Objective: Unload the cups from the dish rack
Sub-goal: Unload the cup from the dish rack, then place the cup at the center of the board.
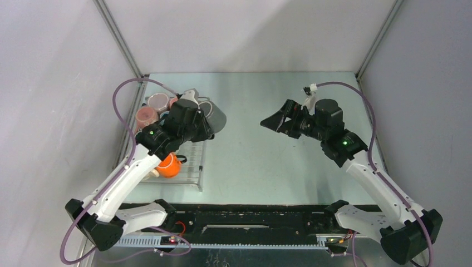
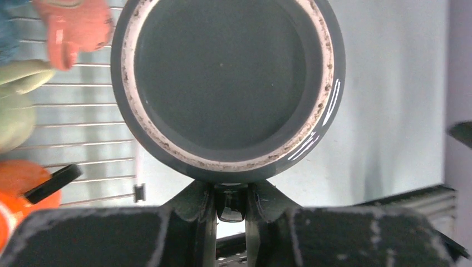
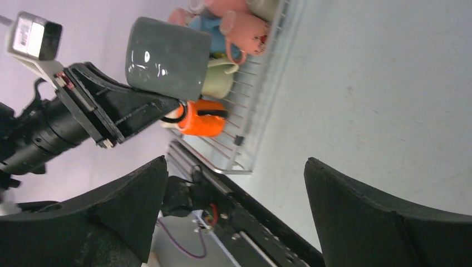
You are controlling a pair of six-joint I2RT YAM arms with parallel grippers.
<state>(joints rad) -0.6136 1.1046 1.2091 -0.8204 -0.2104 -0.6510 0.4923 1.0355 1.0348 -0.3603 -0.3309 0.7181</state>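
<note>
The left hand (image 2: 231,196) is clenched on a dark grey cup (image 2: 222,78) and holds it on its side above the right rim of the dish rack (image 1: 192,167), at the left edge of the surface (image 1: 261,161). An orange cup (image 1: 168,165) and pink cups (image 1: 147,115) lie in the rack. The right hand (image 1: 271,123) is released, its fingers wide apart, above the far right part.

No legible writing. A white block (image 3: 33,36) carries a small dark-printed label, too blurred to read; dark marks on a pink cup (image 3: 246,28) are equally unclear.
</note>
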